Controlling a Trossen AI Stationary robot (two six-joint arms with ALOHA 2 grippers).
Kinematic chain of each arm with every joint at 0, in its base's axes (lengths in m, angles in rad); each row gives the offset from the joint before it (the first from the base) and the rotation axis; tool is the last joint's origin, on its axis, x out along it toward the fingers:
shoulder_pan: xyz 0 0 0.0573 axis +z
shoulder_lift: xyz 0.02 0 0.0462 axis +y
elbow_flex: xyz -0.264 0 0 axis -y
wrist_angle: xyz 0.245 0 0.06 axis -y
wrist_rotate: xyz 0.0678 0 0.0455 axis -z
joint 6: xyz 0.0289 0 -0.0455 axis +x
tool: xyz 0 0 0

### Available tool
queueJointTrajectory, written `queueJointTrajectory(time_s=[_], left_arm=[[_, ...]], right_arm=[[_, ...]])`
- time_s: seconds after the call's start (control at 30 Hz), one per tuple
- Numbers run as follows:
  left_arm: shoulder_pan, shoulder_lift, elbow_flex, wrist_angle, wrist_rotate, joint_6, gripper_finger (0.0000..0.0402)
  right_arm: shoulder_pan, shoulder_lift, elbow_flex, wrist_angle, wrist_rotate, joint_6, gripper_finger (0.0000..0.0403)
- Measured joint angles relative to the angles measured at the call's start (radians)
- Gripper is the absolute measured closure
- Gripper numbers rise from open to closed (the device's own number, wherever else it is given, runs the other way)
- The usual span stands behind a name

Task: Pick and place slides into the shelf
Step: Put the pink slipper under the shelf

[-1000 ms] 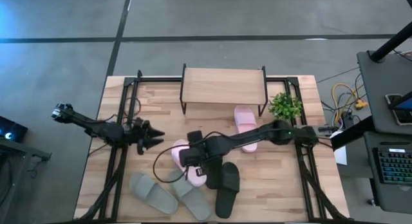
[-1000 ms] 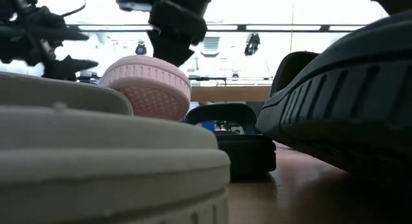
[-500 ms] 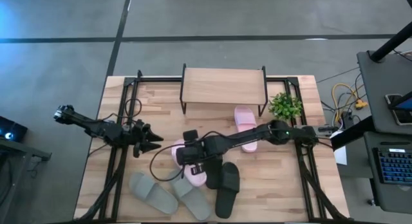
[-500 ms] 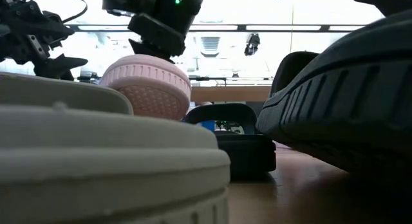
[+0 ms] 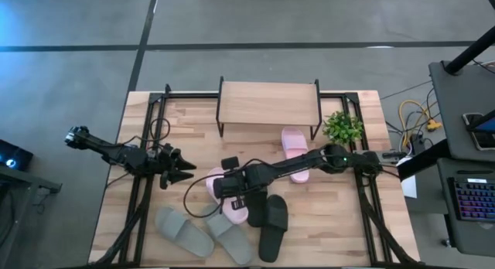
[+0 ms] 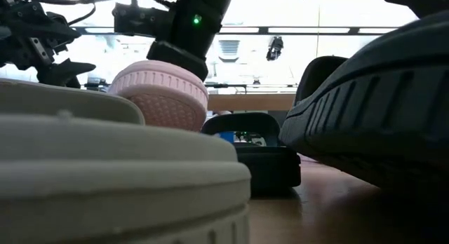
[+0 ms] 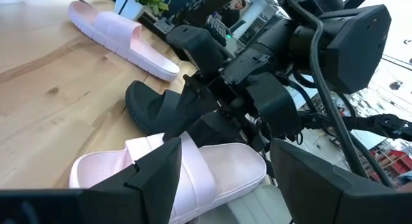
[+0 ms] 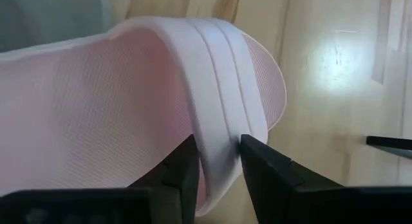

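The small low shelf [image 5: 268, 103] with a light wooden plank top and thin black frame legs stands at the middle of the bench's [image 5: 371, 223] far edge. Nothing rests on its plank top. One soft pale pink slide sandal [image 5: 295, 151] lies just in front of the shelf's right legs, beside a small green potted plant [image 5: 343, 127] near the far right corner.

The right tool [image 5: 230, 193] reaches across to the bench's middle, over the second pale pink slide [image 5: 219, 188]. In the right wrist view its two dark fingers [image 8: 187, 169] sit either side of the wide strap [image 8: 215, 108], narrowed around the strap's edge and touching it.

Two black slides [image 5: 270, 220] and two grey-green slides [image 5: 203, 234] lie toward the near edge, overlapping one another.

The left tool [image 5: 179, 171] hovers near the left edge, fingers half open, holding nothing.
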State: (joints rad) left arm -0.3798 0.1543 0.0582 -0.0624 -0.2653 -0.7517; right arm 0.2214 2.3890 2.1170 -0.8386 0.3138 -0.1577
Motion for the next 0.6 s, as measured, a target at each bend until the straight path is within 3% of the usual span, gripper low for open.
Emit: queueJointTrajectory(time_s=[0.27,0.47,0.6], left_arm=[[0.000,0.002,0.000,0.000,0.000,0.000,0.0178],[0.000,0.003,0.000,0.000,0.000,0.000,0.0178],[0.000,0.002,0.000,0.000,0.000,0.000,0.0178]], right_arm=[[-0.006,-0.003,-0.017,0.012,0.035,0.045,0.0386],[-0.010,-0.005,0.023,-0.009,0.167,0.094,0.0390],[-0.015,-0.010,0.082,-0.129,0.309,0.122,0.0390]])
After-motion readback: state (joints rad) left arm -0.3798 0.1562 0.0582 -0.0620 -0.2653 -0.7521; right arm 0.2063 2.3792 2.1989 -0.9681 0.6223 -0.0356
